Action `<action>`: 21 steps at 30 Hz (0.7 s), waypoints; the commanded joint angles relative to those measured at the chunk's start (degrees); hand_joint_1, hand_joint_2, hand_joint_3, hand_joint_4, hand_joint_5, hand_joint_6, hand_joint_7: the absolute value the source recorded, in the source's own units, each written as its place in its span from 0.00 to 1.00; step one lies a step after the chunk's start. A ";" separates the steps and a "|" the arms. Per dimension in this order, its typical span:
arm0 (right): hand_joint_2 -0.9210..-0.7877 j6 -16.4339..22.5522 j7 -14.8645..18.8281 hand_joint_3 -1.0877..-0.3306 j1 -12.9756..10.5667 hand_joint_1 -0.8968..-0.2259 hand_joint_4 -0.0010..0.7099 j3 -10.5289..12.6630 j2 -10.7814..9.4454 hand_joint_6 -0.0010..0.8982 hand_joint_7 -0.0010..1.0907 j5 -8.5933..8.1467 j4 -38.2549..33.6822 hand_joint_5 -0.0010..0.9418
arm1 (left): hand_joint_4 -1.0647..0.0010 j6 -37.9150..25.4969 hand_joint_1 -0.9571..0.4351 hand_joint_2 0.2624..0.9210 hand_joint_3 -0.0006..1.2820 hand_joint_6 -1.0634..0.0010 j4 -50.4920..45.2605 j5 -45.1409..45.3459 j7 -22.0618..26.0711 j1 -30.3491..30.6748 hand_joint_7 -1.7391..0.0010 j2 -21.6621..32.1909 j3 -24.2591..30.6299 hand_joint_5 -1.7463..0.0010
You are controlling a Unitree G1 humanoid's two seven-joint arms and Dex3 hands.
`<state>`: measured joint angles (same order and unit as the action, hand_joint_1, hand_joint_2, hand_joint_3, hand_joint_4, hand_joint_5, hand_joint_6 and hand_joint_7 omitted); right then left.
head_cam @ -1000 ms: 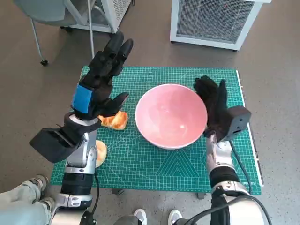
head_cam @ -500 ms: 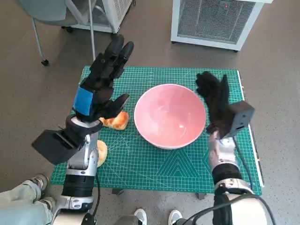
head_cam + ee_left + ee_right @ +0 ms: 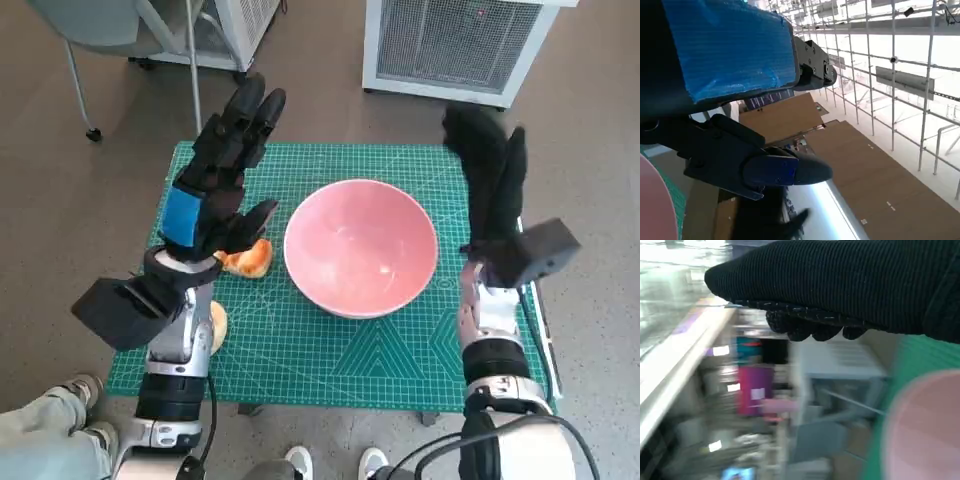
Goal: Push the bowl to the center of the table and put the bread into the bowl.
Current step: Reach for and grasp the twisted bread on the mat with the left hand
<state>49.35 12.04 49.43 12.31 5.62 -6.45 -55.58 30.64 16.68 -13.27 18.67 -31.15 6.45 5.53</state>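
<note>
A pink bowl [image 3: 360, 246] stands empty near the middle of the green cutting mat [image 3: 330, 340]. A piece of golden bread [image 3: 246, 260] lies on the mat just left of the bowl, partly hidden under my left hand [image 3: 215, 185]. That hand hovers raised above the bread, fingers spread, holding nothing. My right hand [image 3: 492, 180] is lifted to the right of the bowl, apart from its rim, fingers stretched out and empty. The bowl's rim [image 3: 920, 425] shows blurred in the right wrist view, and a sliver of the bowl [image 3: 655, 205] in the left wrist view.
A second bread piece [image 3: 213, 325] lies by the mat's left edge, half hidden by my left forearm. A white grilled unit [image 3: 455, 45] stands behind the table, a chair [image 3: 110, 30] at the far left. A person's knee [image 3: 35, 430] and shoes [image 3: 330, 462] show near the front.
My right hand has risen and drawn away to the right from the bowl's rim. The bowl has shifted slightly left. The left hand has barely moved.
</note>
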 commanded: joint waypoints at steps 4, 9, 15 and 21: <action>0.00 2.08 6.05 0.31 -4.72 0.30 0.38 -4.54 1.57 0.02 0.59 0.07 10.32 0.01 | 0.74 -0.19 0.21 1.00 0.25 0.71 -1.38 0.48 0.31 -0.57 0.97 0.15 -0.51 1.00; 0.00 1.60 7.14 0.33 -6.42 0.26 0.39 -6.32 2.79 0.02 0.61 0.79 15.37 0.01 | 0.74 -0.24 0.21 1.00 0.25 0.71 -1.83 0.53 0.64 -0.66 0.97 0.47 -0.64 1.00; 0.00 0.52 7.36 0.33 -7.71 0.24 0.40 -7.63 3.26 0.03 0.61 0.49 19.30 0.01 | 0.74 0.00 0.21 1.00 0.25 0.71 -1.95 0.29 1.31 -0.94 0.97 1.04 -0.38 1.00; 0.00 0.06 6.88 0.32 -8.47 0.23 0.40 -8.20 2.82 0.03 0.61 0.00 21.58 0.02 | 0.74 -0.25 0.22 1.00 0.25 0.71 -2.15 -0.43 2.19 -1.34 0.98 2.14 0.27 1.00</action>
<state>50.23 18.80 42.64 4.57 8.65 -6.53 -34.55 30.43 15.29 -13.35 20.32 -31.32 7.59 5.35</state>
